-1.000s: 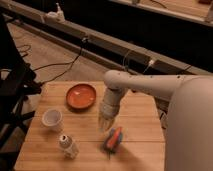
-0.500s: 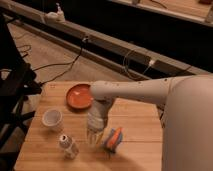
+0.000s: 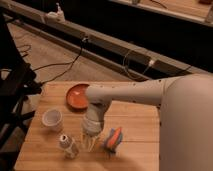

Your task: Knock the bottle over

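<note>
The bottle (image 3: 68, 146) is small and pale with a white round cap. It stands upright near the front left of the wooden table (image 3: 140, 125). My gripper (image 3: 89, 144) hangs from the white arm, just right of the bottle and low over the table. It is very close to the bottle; I cannot tell whether it touches it.
A white cup (image 3: 52, 119) stands behind and left of the bottle. An orange-red bowl (image 3: 77, 96) sits at the back of the table. An orange and blue object (image 3: 114, 139) lies right of the gripper. My white arm (image 3: 150, 95) crosses the table from the right.
The arm has swung left and down, bringing the gripper from near the orange and blue object to just beside the bottle. The bottle still stands upright.
</note>
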`<state>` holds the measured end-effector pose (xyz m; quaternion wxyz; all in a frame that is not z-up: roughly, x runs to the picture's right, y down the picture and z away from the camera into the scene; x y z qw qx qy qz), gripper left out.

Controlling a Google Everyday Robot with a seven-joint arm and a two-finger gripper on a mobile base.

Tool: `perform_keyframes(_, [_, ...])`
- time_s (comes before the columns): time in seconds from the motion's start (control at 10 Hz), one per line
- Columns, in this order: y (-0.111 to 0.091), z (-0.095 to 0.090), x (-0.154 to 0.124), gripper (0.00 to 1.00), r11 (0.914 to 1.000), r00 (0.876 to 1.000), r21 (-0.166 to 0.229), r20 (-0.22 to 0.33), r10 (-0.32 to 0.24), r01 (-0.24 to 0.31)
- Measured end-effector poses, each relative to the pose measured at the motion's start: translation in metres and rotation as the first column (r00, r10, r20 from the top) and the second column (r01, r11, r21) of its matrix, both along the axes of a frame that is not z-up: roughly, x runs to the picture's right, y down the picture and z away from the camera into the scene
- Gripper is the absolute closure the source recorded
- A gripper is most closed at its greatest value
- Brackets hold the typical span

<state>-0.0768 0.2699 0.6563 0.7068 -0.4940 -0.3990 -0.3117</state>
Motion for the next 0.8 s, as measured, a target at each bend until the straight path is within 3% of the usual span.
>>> perform_keyframes(0.3, [0.007, -0.003, -0.011, 1.00, 0.9992, 0.999, -0.019, 0.015, 0.035, -0.035])
perform_keyframes(0.6, [0.015, -0.007, -0.034, 1.00, 0.9959, 0.993, -0.044, 0.081, 0.082, -0.079])
perform_keyframes(0.8, [0.009, -0.010, -0.057, 1.00, 0.9859, 0.974, -0.064, 0.160, 0.163, -0.155])
